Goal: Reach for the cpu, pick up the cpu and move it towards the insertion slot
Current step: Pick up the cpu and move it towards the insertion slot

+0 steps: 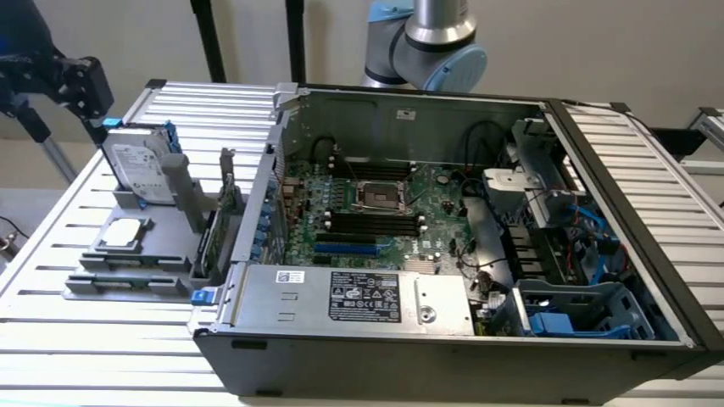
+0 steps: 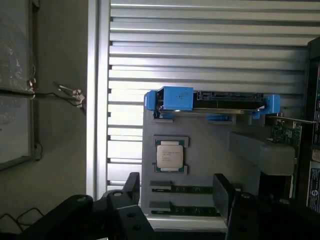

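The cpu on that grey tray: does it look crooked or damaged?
Nothing stands out. The cpu lies flat and square in its recess on the tray, with no visible damage.

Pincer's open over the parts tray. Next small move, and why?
Probably ease in toward the cpu: the pincer stands open and apart from it, and the chip lies untouched in its nest on the grey tray.

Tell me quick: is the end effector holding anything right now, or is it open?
End effector: open, holding nothing; the chip lies untouched on the grey tray.
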### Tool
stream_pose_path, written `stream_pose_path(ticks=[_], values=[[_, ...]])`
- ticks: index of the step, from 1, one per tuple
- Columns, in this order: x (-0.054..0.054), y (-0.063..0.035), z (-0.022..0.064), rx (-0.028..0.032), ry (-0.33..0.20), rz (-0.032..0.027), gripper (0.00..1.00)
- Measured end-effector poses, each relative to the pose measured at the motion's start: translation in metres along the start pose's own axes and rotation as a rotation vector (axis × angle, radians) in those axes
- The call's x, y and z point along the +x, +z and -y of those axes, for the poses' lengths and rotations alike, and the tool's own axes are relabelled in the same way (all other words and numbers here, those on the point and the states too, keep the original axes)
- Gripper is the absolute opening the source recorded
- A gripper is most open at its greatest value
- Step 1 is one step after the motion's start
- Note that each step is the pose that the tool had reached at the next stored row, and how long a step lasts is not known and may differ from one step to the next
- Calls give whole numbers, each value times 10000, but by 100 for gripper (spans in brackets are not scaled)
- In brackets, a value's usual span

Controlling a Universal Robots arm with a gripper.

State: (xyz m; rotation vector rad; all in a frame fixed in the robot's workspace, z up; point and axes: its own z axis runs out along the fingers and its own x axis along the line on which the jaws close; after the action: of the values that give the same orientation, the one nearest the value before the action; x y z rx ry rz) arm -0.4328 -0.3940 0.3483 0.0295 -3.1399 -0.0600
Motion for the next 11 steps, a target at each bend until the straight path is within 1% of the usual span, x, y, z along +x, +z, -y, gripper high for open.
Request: stream_pose_path(ticks=[1, 5, 11], values=[[0, 0, 0, 1, 0, -1, 77], [1, 17, 2, -1, 5, 2, 77], [0, 123, 17, 0, 98, 4, 77]])
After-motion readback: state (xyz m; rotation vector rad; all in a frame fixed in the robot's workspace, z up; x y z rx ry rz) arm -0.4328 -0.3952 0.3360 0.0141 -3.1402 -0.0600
